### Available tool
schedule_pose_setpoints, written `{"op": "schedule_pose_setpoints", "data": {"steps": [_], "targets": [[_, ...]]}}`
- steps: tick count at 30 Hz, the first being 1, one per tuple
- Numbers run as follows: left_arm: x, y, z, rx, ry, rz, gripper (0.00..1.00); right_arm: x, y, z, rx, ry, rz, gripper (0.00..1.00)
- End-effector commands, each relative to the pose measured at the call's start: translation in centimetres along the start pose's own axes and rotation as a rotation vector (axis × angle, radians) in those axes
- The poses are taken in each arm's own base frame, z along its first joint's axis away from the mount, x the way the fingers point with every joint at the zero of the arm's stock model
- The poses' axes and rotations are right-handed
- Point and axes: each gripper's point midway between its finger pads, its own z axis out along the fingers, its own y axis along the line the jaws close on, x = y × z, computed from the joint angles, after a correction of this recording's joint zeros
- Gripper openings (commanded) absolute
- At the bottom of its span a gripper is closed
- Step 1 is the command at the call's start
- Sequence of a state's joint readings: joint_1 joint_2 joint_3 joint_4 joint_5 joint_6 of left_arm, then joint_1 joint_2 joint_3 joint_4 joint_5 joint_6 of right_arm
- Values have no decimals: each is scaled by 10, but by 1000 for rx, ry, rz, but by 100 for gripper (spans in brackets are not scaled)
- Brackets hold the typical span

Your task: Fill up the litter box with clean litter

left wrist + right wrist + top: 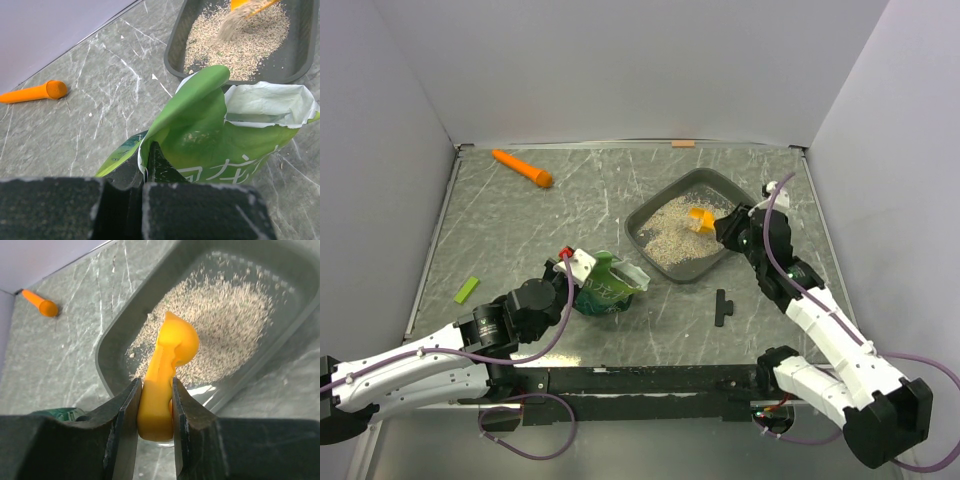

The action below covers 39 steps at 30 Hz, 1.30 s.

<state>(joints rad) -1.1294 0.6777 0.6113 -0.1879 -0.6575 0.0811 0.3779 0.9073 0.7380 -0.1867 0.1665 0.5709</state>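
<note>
Top view: one dark grey rectangular plastic litter box [718,186] on the table [520,230], right of centre, holds a thin bed of pale beige granular clean litter [668,238], judged loose and free-flowing. Left wrist: left hand [150,162] pinches one green glossy plastic bag [215,140] by its rim fold, judged floppy. Right wrist: right hand [155,400] clamps one small stiff orange plastic scoop [176,342] by its handle, over the litter.

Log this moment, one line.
left gripper shut on green bag | right gripper shut on orange scoop over litter box | clean litter inside
</note>
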Motion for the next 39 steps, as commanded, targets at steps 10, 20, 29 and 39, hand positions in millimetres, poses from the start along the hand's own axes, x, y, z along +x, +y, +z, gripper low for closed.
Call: {"op": "schedule_pose_setpoints", "data": {"steps": [10,20,29,39], "targets": [[2,17,-1,-95,27,4,1,-34,36,-9,-19,22,-361,0],[3,17,0,-98,28,4,1,-42,78,-39,-186,52,-324,0],[0,18,-2,-94,19,-3,1,-33,120,-92,-481,99,-165,0],[-1,19,-3,-95,14,-7,1,-29,131,-153,-625,199,-131,0]]}}
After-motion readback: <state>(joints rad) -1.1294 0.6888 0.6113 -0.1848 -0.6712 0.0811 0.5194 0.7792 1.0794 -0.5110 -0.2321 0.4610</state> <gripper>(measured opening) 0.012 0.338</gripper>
